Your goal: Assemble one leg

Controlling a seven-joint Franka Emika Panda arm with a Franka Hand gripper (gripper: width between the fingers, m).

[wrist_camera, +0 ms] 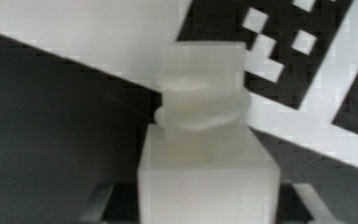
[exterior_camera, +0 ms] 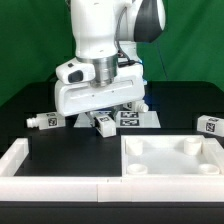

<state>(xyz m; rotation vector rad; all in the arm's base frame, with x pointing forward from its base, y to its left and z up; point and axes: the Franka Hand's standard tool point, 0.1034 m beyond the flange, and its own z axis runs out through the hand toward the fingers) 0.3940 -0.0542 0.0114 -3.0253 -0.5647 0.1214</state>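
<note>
A white leg (exterior_camera: 103, 124) lies at the back middle of the black table, just in front of the marker board (exterior_camera: 137, 118). My gripper (exterior_camera: 105, 114) is low over it. In the wrist view the leg (wrist_camera: 201, 120) runs up the middle between my fingers (wrist_camera: 108, 200). The jaws have closed on it and hold it. Three more legs lie apart: one at the exterior view's left (exterior_camera: 45, 121), one at the far right (exterior_camera: 210, 126) and one behind the gripper.
The large white tray-like panel with round sockets (exterior_camera: 170, 176) lies at the front right. A white L-shaped rail (exterior_camera: 20, 160) runs along the front left. The marker board's tags (wrist_camera: 300, 45) show behind the leg in the wrist view.
</note>
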